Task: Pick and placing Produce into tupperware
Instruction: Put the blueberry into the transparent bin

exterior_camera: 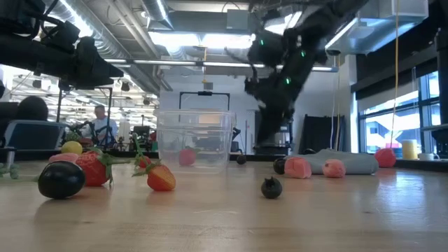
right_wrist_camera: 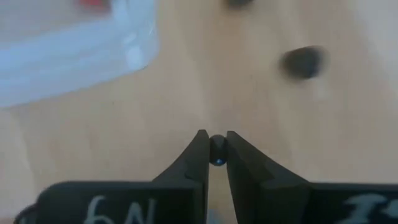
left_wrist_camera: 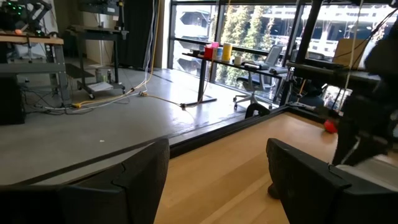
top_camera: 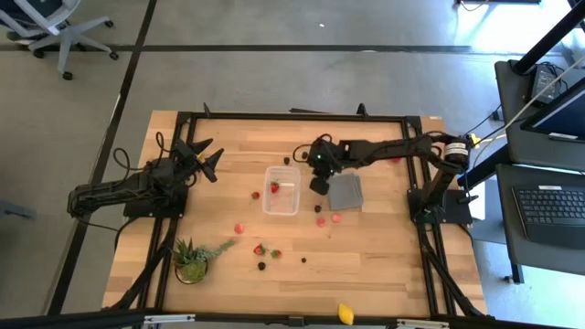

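Right wrist view shows the right gripper [right_wrist_camera: 216,149] pinched tight on a tiny dark berry [right_wrist_camera: 217,151], raised above the wooden bench [top_camera: 384,265]. From the high view this gripper [top_camera: 319,185] hangs between the clear tupperware [top_camera: 281,190] and the flat grey square piece [top_camera: 345,192]. One red strawberry piece [top_camera: 274,187] lies inside the tupperware. Other produce is scattered over the bench: red pieces [top_camera: 239,228] and dark berries [top_camera: 261,266] in front of the tub, a pink piece [top_camera: 335,217] just by the grey square, and a yellow lemon [top_camera: 345,313] at the bench's near edge. A green potted plant [top_camera: 193,259] stands near the left front corner. The left gripper [top_camera: 207,161] waits at the left side of the bench, its jaws spread wide and holding nothing.
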### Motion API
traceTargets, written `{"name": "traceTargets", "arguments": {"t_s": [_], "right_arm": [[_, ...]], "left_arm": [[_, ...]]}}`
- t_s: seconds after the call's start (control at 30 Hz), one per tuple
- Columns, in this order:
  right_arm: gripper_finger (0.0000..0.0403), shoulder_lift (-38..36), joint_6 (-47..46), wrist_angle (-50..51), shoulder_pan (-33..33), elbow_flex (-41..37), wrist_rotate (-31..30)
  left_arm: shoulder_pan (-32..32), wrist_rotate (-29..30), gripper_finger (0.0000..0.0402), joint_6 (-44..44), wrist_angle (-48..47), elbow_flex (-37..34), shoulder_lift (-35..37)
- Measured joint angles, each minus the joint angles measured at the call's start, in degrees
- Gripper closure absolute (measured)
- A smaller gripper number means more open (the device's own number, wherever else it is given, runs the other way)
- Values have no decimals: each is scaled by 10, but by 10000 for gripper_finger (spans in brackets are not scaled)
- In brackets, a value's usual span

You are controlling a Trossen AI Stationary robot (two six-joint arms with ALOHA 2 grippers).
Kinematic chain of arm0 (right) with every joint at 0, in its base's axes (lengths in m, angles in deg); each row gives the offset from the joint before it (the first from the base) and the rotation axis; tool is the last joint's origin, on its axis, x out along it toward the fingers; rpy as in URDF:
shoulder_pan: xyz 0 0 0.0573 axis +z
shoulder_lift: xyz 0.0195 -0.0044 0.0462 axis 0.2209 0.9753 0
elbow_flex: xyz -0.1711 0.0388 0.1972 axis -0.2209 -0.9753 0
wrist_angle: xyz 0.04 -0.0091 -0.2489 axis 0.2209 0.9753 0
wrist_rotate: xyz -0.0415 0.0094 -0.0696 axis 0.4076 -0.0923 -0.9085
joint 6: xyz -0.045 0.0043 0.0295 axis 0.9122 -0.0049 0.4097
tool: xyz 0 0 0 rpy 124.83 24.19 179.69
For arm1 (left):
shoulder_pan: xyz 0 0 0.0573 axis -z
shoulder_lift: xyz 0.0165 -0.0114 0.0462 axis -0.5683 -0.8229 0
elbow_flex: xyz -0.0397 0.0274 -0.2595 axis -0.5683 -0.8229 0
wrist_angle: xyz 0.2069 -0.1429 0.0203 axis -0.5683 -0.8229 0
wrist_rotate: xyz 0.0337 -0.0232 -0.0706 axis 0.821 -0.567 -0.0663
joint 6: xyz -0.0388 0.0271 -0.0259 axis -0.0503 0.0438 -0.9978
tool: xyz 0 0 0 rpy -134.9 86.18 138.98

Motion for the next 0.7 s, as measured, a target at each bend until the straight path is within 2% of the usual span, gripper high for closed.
{"name": "traceTargets", "arguments": {"t_s": [0.2,0.37,0.47,0.53,0.7], "right_arm": [[364,-9,-2,-4,7,95,17],[364,21,1,-15,38,151,31],[364,57,-3,-5,52,169,67],[364,86,-12,25,60,187,87],[364,141,-16,131,69,267,89]], "left_arm": [[0,0,140,0,0,0,0],[0,0,140,0,0,0,0],[0,2,140,0,0,0,0],[0,2,140,0,0,0,0],[0,8,140,0,0,0,0]]}}
